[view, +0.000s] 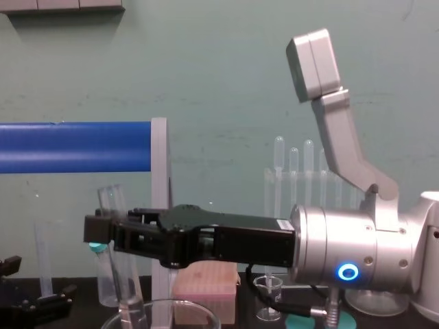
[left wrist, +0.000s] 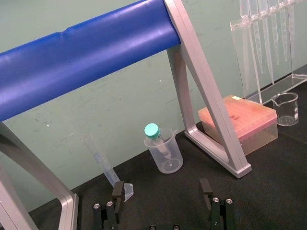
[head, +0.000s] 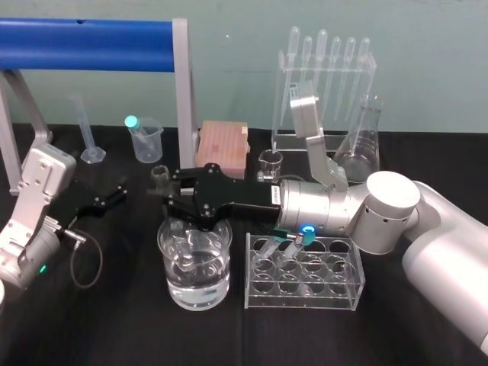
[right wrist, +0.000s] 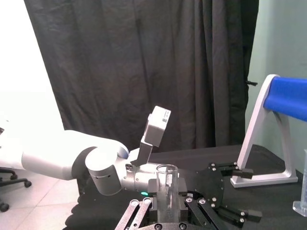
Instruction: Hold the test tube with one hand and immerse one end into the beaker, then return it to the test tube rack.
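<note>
My right gripper (head: 171, 200) reaches in from the right and is shut on the test tube (head: 160, 179), a clear glass tube with an open flared rim. The tube leans, and its lower end sits inside the beaker (head: 194, 293), a wide glass vessel part-filled with water; I cannot tell whether the tip touches the water. From the chest, the tube (view: 115, 226) slants down past the gripper (view: 103, 234) into the beaker's rim (view: 199, 310). In the right wrist view the tube (right wrist: 166, 189) stands between the fingers. The clear test tube rack (head: 305, 278) stands right of the beaker. My left gripper (head: 107, 200) rests open at the left.
Along the back stand a pipette rack (head: 324, 84), a conical flask (head: 364, 149), a small spouted beaker (head: 270, 162), a pink box (head: 223, 145), a frosted beaker with a teal-capped tube (head: 145, 139) and a measuring cylinder (head: 88, 136). A blue bar on a grey frame (head: 91, 42) spans the back left.
</note>
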Controlling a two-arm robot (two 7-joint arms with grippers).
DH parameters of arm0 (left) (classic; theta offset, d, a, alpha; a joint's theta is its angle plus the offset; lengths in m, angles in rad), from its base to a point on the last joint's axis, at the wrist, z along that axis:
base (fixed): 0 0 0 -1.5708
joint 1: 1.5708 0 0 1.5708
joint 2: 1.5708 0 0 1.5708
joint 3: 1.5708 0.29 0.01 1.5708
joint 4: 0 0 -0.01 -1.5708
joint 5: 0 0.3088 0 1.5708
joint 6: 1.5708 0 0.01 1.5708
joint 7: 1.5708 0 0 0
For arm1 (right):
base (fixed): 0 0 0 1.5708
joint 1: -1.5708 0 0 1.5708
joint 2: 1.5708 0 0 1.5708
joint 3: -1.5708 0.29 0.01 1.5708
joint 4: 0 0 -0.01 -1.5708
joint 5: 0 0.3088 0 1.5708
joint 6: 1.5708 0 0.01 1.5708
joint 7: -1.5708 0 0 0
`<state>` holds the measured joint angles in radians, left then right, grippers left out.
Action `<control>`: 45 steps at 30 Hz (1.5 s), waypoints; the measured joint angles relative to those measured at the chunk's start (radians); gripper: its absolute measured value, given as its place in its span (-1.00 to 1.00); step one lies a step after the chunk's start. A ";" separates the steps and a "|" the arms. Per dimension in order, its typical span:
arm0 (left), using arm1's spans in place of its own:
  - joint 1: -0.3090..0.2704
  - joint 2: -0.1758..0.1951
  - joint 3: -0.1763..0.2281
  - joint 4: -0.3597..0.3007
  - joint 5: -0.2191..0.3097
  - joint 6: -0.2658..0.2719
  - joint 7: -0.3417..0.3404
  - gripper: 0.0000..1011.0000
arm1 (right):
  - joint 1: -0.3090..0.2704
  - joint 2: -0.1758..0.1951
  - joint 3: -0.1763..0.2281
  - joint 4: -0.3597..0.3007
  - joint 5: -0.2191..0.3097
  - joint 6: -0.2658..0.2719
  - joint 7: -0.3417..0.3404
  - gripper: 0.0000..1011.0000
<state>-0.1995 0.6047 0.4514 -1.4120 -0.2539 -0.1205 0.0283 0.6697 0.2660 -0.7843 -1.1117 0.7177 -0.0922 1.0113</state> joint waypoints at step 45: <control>0.000 0.000 0.000 0.000 0.000 0.000 0.000 0.98 | -0.007 -0.009 0.004 0.012 -0.007 0.004 -0.006 -0.55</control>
<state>-0.1995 0.6047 0.4514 -1.4120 -0.2539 -0.1205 0.0283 0.6624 0.2571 -0.7805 -1.0997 0.7109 -0.0881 1.0055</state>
